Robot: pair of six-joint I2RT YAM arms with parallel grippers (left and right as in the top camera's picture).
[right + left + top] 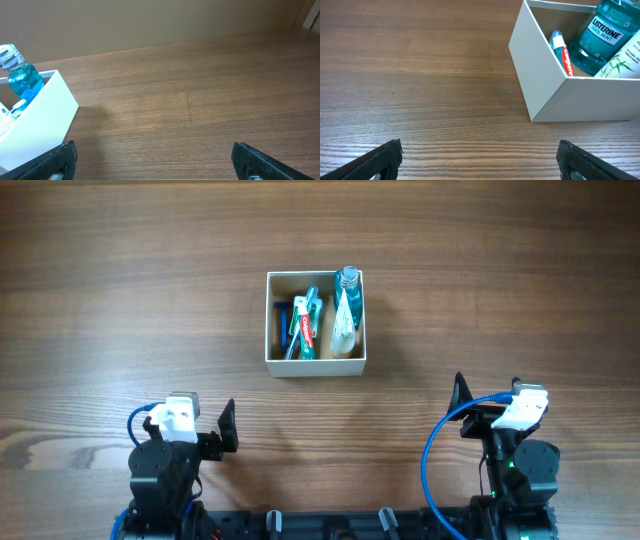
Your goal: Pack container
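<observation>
container (316,366) holds mouthwash bottle (347,292), toothpaste (306,326); left tool (480,151), right tool (154,152) spread wide, empty.

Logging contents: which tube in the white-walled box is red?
The red-and-white Colgate toothpaste tube; the other tube is white with green bamboo print.

The teal bottle (601,36) in the container (545,80) reads "LISTERINE COOL MINT". The red toothpaste tube (565,57) beside it shows "Colgate".
</observation>
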